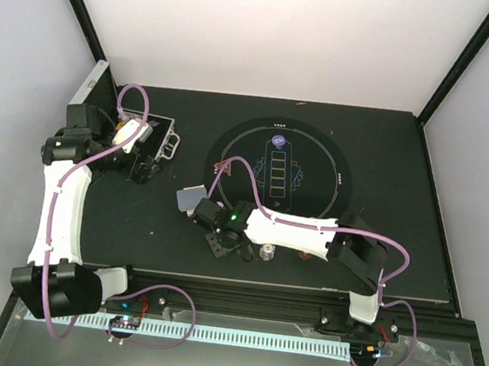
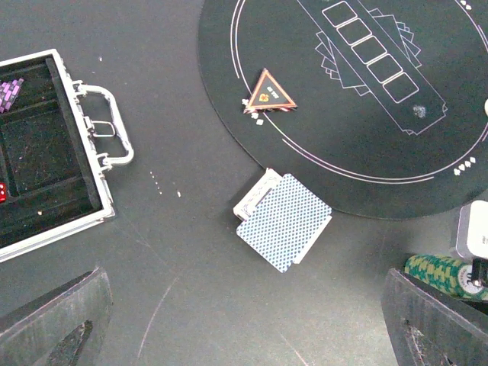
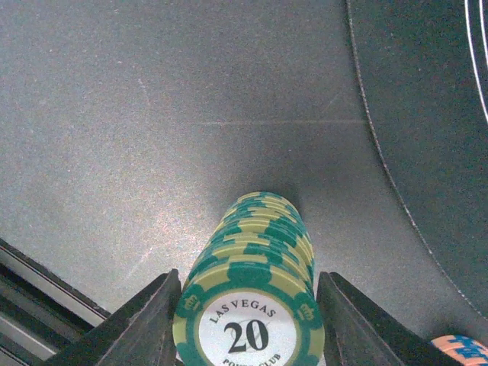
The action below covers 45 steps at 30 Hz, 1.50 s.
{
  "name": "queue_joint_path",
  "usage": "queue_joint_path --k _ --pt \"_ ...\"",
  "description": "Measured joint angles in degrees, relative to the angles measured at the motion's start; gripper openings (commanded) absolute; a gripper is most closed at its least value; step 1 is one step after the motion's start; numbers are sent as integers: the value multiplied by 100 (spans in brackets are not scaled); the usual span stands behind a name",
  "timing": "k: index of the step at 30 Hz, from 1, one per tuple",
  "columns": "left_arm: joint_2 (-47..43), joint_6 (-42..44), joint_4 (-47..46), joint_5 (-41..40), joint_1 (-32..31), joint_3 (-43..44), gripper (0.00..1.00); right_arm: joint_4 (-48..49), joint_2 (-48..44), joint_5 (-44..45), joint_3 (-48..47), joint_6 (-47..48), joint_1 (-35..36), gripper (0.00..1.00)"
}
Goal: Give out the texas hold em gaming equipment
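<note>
The right end effector [image 3: 248, 324] gripped a stack of green chips [image 3: 255, 293] between its fingers, over the table [image 3: 114, 114] just beside the mat [image 3: 435, 114]. The left end effector [image 2: 244, 324] hung wide open, holding nothing, near the case [image 2: 95, 164]. The cards [image 2: 284, 221] lay stacked on the table just off the mat's edge, with the red marker [image 2: 268, 91] on the mat nearby.

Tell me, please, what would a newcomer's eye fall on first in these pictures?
A stack of green chips sits gripped in the right hand, the top one marked 20. A blue-backed deck lies just off the mat, a red triangle sits near its rim, and an open silver case stands to the left.
</note>
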State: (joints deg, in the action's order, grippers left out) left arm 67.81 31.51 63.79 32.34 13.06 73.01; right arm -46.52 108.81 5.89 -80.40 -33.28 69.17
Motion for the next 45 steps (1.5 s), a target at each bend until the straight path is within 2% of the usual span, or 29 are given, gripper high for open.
queue_joint_path --k 2,8,16,20,30,39,45 --pt "0 2 2 13 2 0 99 0 0 -2 0 9 -7 59" --pt "0 4 2 44 2 0 99 -28 0 4 -4 15 -11 58" --pt "-61 4 4 103 7 0 99 -70 -2 35 -37 17 -13 47" --pt "-70 4 4 114 7 -2 99 -81 -2 42 -37 22 -13 38" --pt "-70 4 4 118 7 -15 99 -179 -13 42 -83 20 -15 34" --pt "-70 4 4 155 7 -20 99 -531 -291 105 -588 157 -26 32" --pt "-70 2 15 192 7 -20 99 -702 -361 144 -1060 442 -525 31"
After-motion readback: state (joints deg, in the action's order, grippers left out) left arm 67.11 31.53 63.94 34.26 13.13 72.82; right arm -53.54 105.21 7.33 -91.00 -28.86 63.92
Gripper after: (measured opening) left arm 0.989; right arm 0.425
